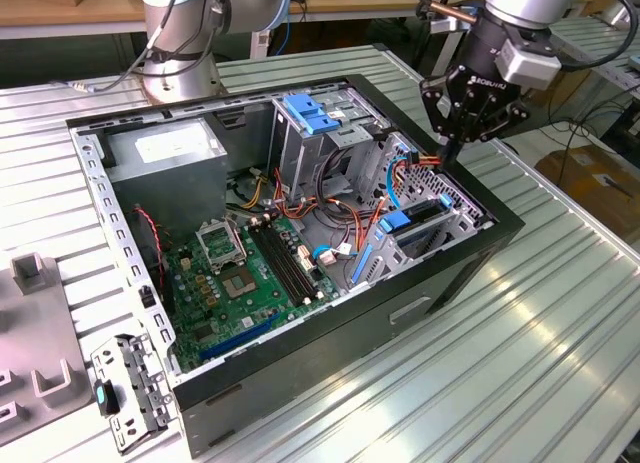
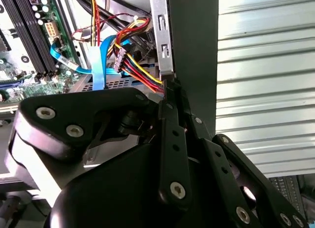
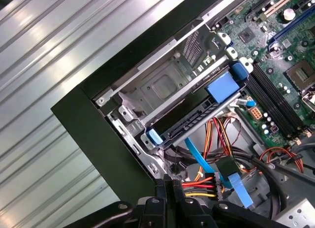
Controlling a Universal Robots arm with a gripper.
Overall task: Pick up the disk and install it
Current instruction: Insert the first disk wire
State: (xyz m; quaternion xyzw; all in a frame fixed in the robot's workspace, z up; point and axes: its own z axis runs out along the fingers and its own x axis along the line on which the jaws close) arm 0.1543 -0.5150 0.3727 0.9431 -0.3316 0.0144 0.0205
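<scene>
The disk [image 3: 197, 114] lies in a slot of the metal drive cage [image 3: 162, 85] at the corner of the open computer case, its blue carrier rails showing at both ends. In the exterior view the disk [image 1: 415, 223] sits low in the cage near the case's right wall. My gripper [image 1: 450, 155] hangs above the cage's far end, apart from the disk, with its black fingers [image 2: 170, 97] nearly closed and wires held between them. Its tips grip a bundle of red, yellow and black power wires [image 2: 135, 70]. In the first wrist view the gripper [image 3: 170, 186] points down toward the disk.
The case [image 1: 300, 403] lies open on a ribbed metal table [image 1: 540, 363]. Inside are a green motherboard [image 1: 250, 273], a grey power-supply box [image 1: 165, 148], a taller cage with a blue latch [image 1: 310, 113] and blue data cables [image 3: 202, 159]. A loose bracket [image 1: 125, 393] lies at the exterior view's left.
</scene>
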